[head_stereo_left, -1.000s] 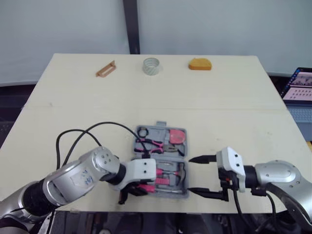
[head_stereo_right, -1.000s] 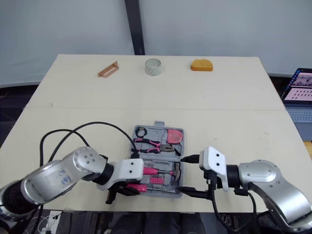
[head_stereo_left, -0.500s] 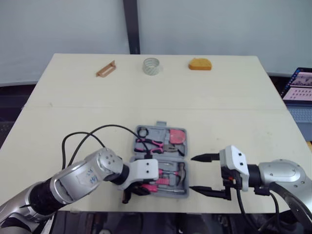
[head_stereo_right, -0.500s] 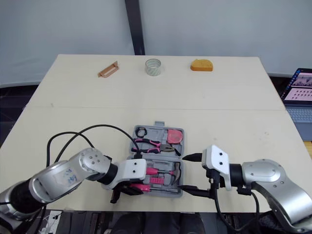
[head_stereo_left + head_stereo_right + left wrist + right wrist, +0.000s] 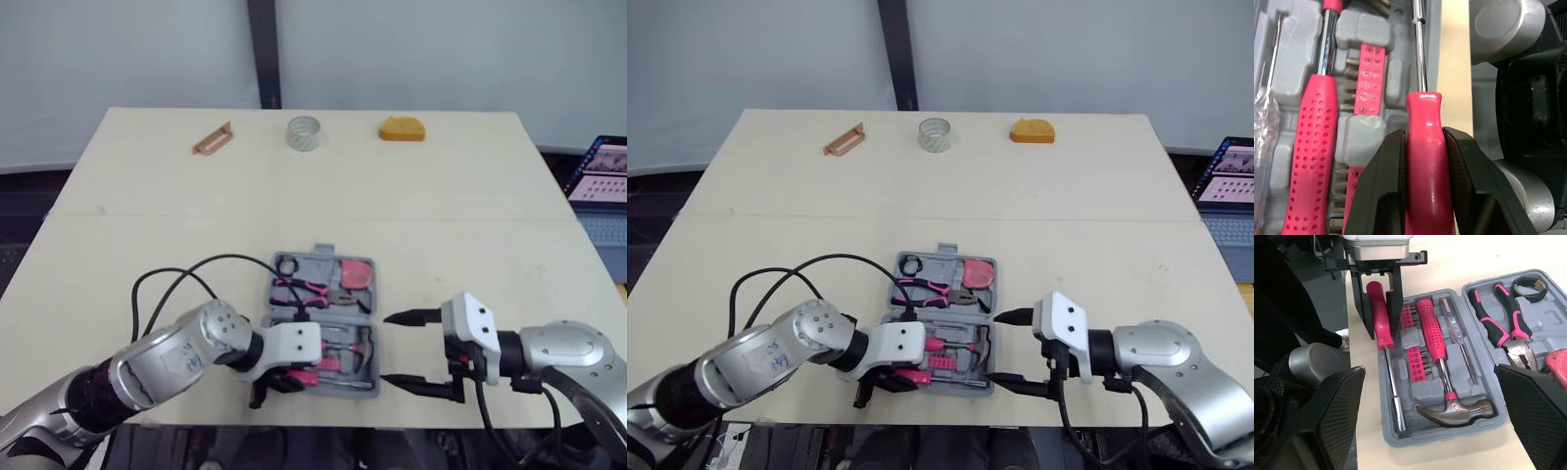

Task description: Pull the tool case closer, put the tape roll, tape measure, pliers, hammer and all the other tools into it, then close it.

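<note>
At the pale table's (image 5: 294,196) near edge, the left gripper (image 5: 1423,133) is clamped on a pink-handled screwdriver (image 5: 1422,117) in the open case (image 5: 942,262). The right gripper (image 5: 386,349) is spread wide and empty beside the case. At the far edge sit the tape roll (image 5: 305,132) and a yellow bread-shaped thing.

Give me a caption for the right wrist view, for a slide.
The left pincer grips the pink-handled driver along the edge slot of the open tool case, hammer alongside.
</note>
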`<state>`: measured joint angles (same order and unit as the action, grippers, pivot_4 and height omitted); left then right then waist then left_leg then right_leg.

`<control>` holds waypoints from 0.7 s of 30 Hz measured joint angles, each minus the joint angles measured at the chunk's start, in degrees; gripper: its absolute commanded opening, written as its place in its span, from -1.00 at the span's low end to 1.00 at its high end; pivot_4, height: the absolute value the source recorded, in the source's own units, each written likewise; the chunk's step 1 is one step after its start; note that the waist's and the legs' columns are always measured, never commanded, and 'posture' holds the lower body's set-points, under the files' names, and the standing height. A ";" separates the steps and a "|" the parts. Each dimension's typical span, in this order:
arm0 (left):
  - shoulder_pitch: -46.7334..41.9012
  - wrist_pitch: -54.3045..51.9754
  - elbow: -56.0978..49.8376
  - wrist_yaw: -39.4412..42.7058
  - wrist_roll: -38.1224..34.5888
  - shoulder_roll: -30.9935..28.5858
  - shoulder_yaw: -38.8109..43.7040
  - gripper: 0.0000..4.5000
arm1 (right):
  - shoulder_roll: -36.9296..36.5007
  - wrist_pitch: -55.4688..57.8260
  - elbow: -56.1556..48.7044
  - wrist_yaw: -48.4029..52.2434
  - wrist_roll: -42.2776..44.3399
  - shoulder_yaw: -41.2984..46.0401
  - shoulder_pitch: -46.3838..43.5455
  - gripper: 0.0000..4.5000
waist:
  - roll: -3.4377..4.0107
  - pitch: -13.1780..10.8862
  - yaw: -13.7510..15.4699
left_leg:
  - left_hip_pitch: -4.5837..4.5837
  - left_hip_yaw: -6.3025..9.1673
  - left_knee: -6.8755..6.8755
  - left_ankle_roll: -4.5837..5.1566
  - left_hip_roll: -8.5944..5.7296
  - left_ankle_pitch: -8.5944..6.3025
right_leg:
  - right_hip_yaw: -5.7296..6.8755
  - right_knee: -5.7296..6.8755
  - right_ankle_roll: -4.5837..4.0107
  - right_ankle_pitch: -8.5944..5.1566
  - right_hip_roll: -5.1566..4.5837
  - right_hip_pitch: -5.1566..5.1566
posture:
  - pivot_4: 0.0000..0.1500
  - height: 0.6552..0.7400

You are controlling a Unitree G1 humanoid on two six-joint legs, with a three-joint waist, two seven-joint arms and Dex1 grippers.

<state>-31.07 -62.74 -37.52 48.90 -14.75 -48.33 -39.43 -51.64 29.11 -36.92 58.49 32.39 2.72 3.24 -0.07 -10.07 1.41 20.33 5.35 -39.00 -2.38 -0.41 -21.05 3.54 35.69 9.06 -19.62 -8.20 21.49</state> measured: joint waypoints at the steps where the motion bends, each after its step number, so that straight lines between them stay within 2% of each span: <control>1: 0.03 0.23 0.08 -0.01 0.17 0.02 -0.03 -0.71 | 0.00 0.00 0.00 0.00 0.00 0.00 0.00 1.00 | 0.00 0.00 0.00 | 0.00 0.00 0.00 0.00 0.00 0.00 | 0.00 0.00 0.00 0.00 0.00 0.00 | 1.00 1.00; 21: 0.23 2.44 2.00 0.64 1.71 0.70 -0.57 -0.71 | 0.00 0.16 0.00 -0.23 0.40 0.05 0.28 1.00 | 0.00 0.00 0.00 | 0.00 0.00 -0.01 0.00 0.00 0.00 | 0.00 0.01 0.00 0.00 0.00 0.00 | 1.00 1.00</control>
<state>-30.84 -60.29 -35.53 49.54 -13.04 -47.63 -40.01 -51.64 29.27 -36.92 58.26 32.79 2.77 3.51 -0.07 -10.07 1.41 20.33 5.35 -39.01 -2.38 -0.41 -21.05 3.54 35.70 9.06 -19.62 -8.20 21.49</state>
